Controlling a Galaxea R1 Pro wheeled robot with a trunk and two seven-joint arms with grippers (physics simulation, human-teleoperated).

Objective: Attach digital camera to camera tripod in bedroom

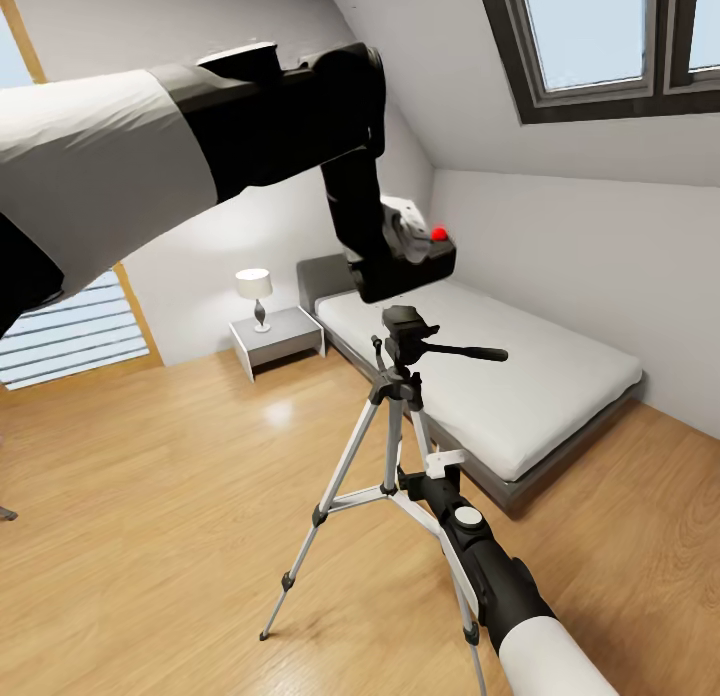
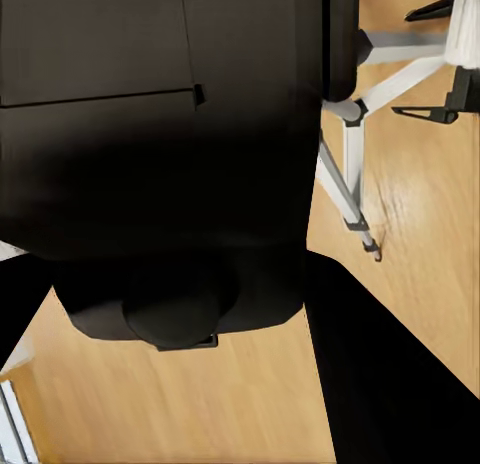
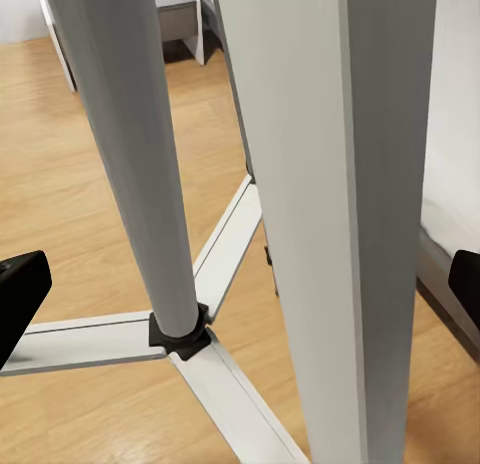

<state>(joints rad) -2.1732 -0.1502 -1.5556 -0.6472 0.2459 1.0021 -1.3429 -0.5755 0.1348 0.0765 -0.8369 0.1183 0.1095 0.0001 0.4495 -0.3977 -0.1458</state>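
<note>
Above the camera tripod (image 1: 400, 416) head, the digital camera (image 1: 415, 261) apparently clenched in left fingers; right fingers (image 3: 20, 294) spread around a leg.

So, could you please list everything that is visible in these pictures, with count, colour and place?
digital camera: one, black with a red button on top, held just above the tripod head, not yet seated.
camera tripod: one, silver-grey legs, black head and pan handle, standing on the floor before the bed.
bed: one, grey frame, white mattress, against the right wall.
nightstand: one, white-grey, left of the bed.
lamp: one, white shade, on the nightstand.
skylights: dark frames, in the sloped ceiling.
floor: light wood.
left arm: white and black; its jaws are shut on the camera.
right arm: black and white; its jaws are open beside a tripod leg.
</note>
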